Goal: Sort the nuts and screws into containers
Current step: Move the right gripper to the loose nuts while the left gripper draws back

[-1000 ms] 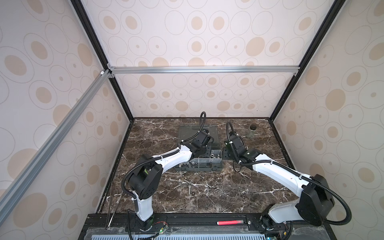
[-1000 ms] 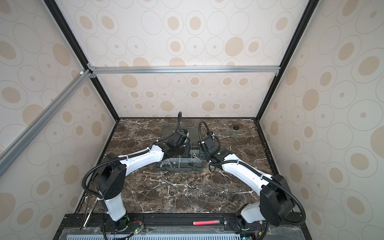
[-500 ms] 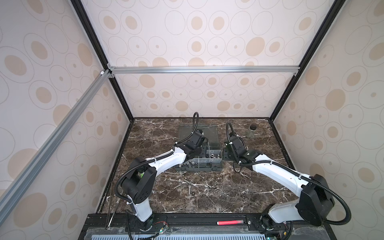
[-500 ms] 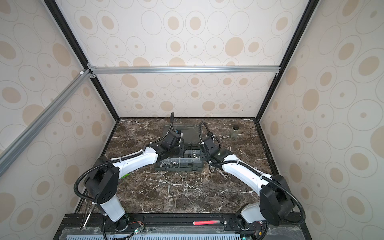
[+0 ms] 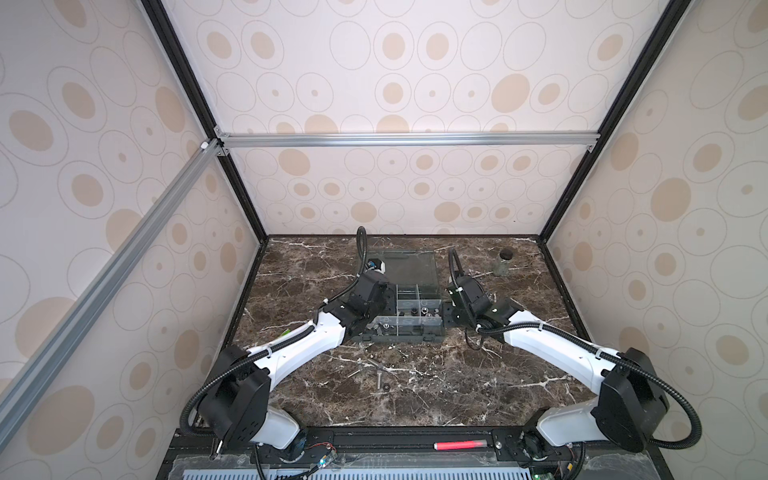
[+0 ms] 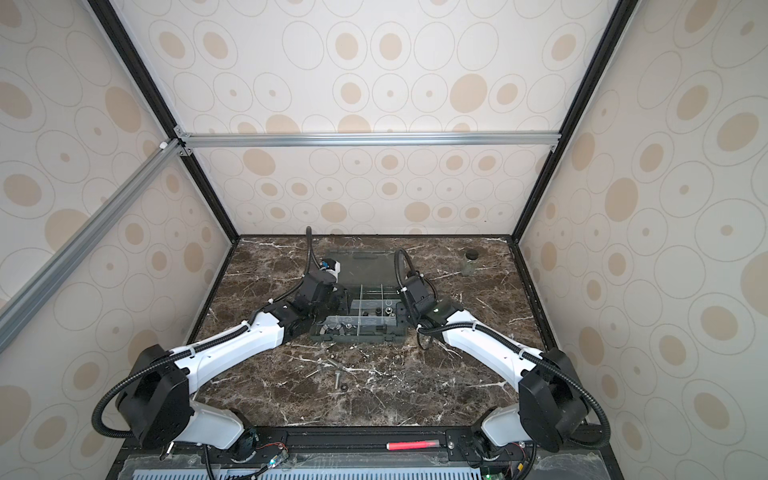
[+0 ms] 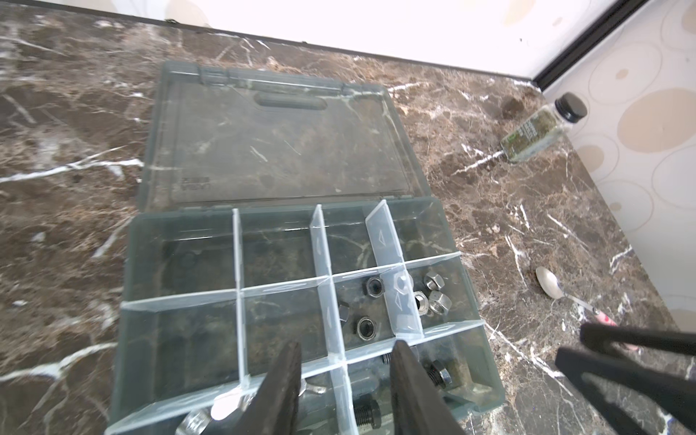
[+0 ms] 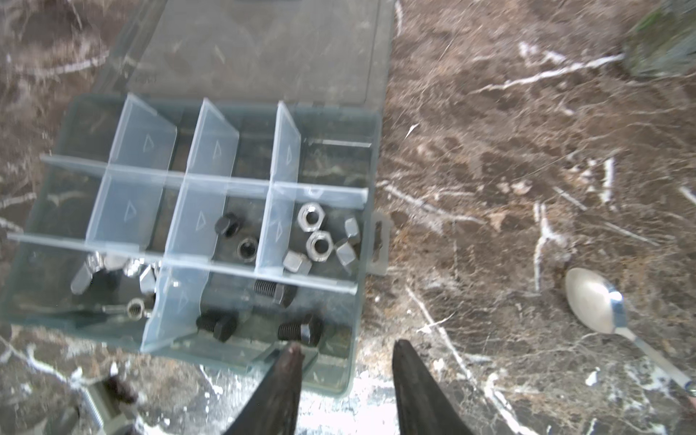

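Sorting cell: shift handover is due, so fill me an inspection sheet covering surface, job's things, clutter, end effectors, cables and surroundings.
Surface: dark marble tabletop; loose screws lie outside the organizer box.
Job's things: lid open flat; silver nuts, dark nuts, black bolts and wing nuts in separate compartments.
Clutter: glass jar, spoon.
End effectors: left end effector open over the box; right end effector open at its corner; both empty.
Cables: black hoses arch over both wrists.
Surroundings: patterned walls, aluminium bars.

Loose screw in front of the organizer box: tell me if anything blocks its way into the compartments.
Nothing visible does: only other loose hardware lies on the marble between the loose screw and the organizer box, whose lid is open.
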Controlling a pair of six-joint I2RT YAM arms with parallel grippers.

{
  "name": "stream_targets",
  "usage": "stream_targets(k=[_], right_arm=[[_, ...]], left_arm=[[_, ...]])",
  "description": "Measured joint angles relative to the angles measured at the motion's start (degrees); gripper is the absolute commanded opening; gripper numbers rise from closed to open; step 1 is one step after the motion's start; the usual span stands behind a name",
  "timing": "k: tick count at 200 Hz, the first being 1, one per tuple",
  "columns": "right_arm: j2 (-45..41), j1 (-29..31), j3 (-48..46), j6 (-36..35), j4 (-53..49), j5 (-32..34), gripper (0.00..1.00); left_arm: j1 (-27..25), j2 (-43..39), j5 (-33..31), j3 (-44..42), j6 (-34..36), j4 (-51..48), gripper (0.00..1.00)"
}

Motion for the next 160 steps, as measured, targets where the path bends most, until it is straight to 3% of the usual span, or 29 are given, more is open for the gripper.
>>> stream_targets(k=[67, 115, 160], right_arm=[[-0.7, 12.7, -7.4, -1.1, -0.3, -1.4, 0.44], [-0.5, 18.7, -7.8, -2.2, 1.2, -2.9, 0.45], [5.4, 23.7, -5.9, -3.6, 3.1, -4.7, 0.44]], left_arm=[[1.7, -10.4, -3.9, -7.9, -2.3, 1.4, 0.43], [2.8, -18.1, -7.6, -14.1, -4.0, 1.5, 0.52], [3.3, -22.2, -9.1, -17.3, -4.6, 1.6, 0.52]])
